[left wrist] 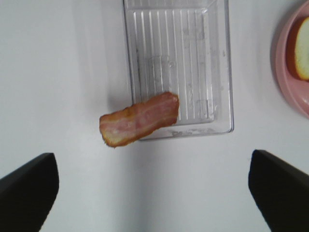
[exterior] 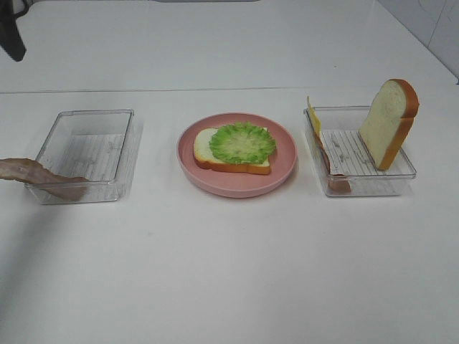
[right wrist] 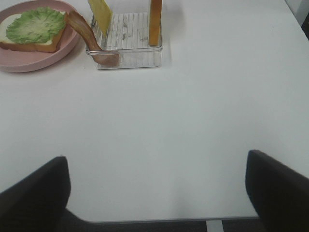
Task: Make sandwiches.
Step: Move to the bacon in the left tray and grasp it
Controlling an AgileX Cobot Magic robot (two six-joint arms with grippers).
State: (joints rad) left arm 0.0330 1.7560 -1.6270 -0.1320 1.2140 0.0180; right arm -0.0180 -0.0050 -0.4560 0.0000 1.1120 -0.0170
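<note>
Centrally, ruffled lettuce (exterior: 242, 142) atop bread (exterior: 203, 148)

High frontal overview; wrists looking down (plate (exterior: 287, 154) shared)

The white table (exterior: 229, 272) carries a round pink plate (exterior: 237, 188) at its middle. On one side, standing apart, there's the clear left tray (exterior: 90, 154) with its ribbed floor; the matching right tray (exterior: 348, 154) sits opposite, near the plate.

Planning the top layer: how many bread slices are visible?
2. One slice lies on the pink plate under the lettuce; the other slice leans upright in the right-hand tray.
</note>
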